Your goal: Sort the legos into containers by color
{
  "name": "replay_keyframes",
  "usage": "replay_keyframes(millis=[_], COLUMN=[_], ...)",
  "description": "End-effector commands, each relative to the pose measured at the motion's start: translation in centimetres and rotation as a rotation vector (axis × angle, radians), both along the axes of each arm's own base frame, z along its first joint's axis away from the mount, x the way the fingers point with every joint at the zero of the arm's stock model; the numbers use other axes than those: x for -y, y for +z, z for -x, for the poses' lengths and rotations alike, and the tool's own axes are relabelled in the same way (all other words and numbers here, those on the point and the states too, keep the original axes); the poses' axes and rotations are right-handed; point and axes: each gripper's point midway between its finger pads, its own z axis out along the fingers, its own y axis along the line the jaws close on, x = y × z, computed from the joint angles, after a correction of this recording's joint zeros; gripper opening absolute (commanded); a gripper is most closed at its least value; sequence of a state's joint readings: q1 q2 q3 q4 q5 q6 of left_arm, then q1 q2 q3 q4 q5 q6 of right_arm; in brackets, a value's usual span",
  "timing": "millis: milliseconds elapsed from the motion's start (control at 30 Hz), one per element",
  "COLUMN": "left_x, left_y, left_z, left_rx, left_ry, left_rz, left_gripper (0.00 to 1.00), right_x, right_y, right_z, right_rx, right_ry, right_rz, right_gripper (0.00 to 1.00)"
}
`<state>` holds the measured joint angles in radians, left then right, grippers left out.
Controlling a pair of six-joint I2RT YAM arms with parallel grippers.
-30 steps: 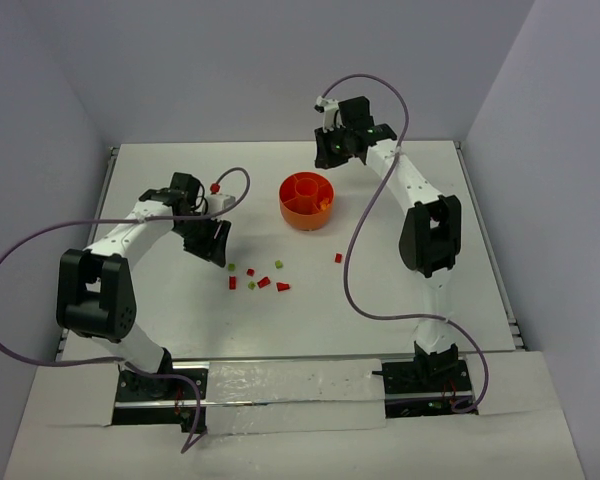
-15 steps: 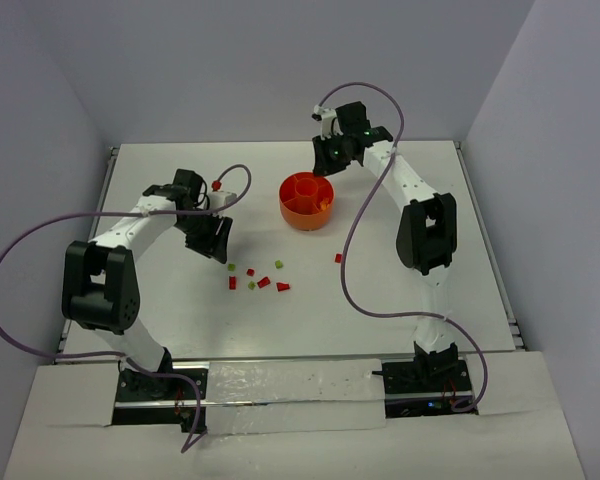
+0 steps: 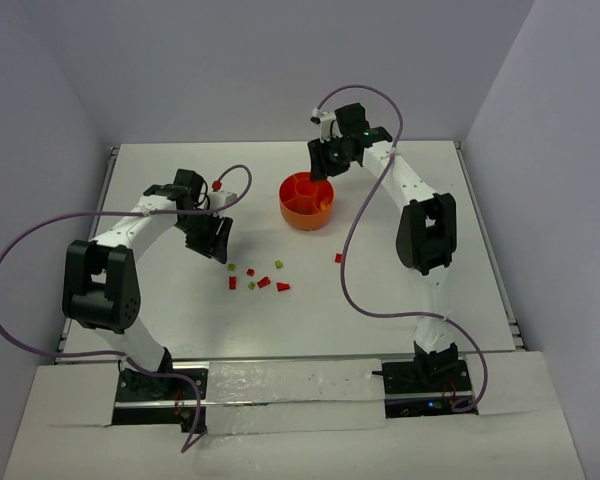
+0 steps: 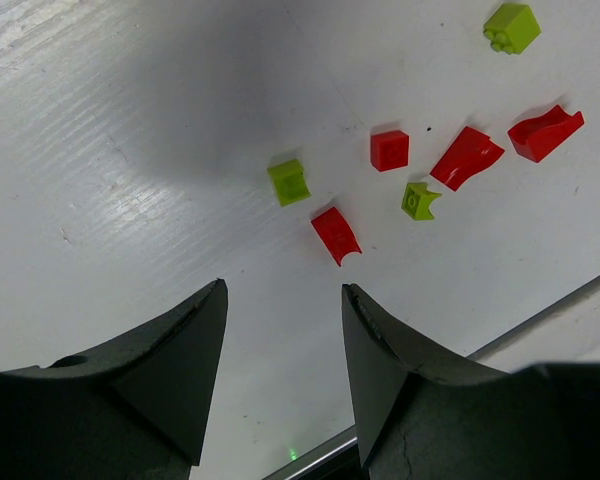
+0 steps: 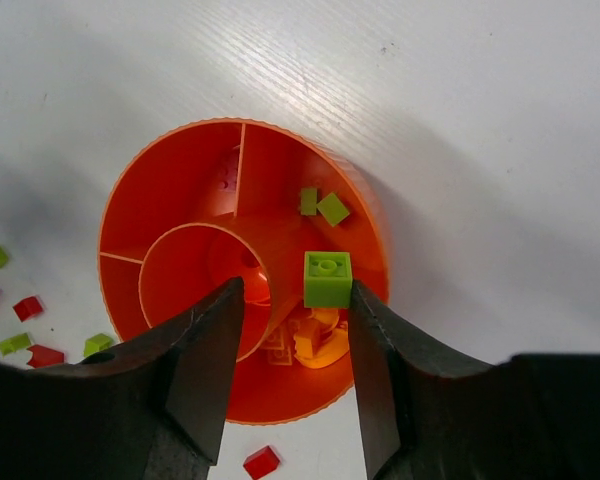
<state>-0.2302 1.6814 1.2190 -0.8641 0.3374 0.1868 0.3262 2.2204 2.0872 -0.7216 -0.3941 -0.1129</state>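
Observation:
The round orange bowl [image 3: 305, 222] stands at mid-table; the right wrist view looks straight down into it [image 5: 170, 150]. My right gripper [image 5: 295, 290] hovers over it with jaws wide apart. A green brick [image 5: 327, 279] sits against the right fingertip only, above the bowl. Two green bits [image 5: 320, 205] lie in one compartment, orange-yellow bits [image 5: 315, 340] in another. My left gripper [image 4: 284, 295] is open and empty, just above the table beside loose red and green legos [image 3: 258, 280]; the nearest is a green brick.
A lone red brick [image 3: 338, 258] lies right of the loose group, near the bowl's front [image 5: 261, 462]. The table's front metal edge [image 4: 540, 315] runs some way in front of the loose pieces. Purple cables loop from both arms above the table.
My right gripper has moved only slightly left and down. My left arm has barely shifted.

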Motion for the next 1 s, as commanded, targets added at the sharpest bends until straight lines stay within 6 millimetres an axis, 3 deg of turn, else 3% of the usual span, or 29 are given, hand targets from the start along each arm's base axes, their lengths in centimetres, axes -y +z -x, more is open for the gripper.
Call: replay_keyframes(millis=[0, 167, 400, 567, 967], left_x=[0.4, 0.9, 0.9, 0.9, 1.3], left_y=[1.1, 0.6, 0.4, 0.5, 0.4], left_z=[-0.3, 1.0, 1.4, 1.3, 1.4], left_rx=[0.037, 0.011, 0.013, 0.021, 0.014], left_ry=[0.011, 0.003, 0.000, 0.006, 0.013], left_rz=[0.019, 0.013, 0.004, 0.003, 0.022], left_gripper=[0.58, 0.57, 0.57, 0.57, 0.55], right_x=[-0.6, -0.8, -0.8, -1.0, -1.7], right_y=[1.8, 3.1, 2.7, 2.9, 4.3], right_z=[0.3, 0.2, 0.7, 0.8, 1.0], right_rx=[0.031, 0.056, 0.042, 0.044, 0.077], right_ry=[0.013, 0.013, 0.023, 0.028, 0.032], right_rz=[-0.018, -0.026, -0.022, -0.021, -0.012], right_gripper=[0.55, 0.62, 0.63, 0.74, 0.76])
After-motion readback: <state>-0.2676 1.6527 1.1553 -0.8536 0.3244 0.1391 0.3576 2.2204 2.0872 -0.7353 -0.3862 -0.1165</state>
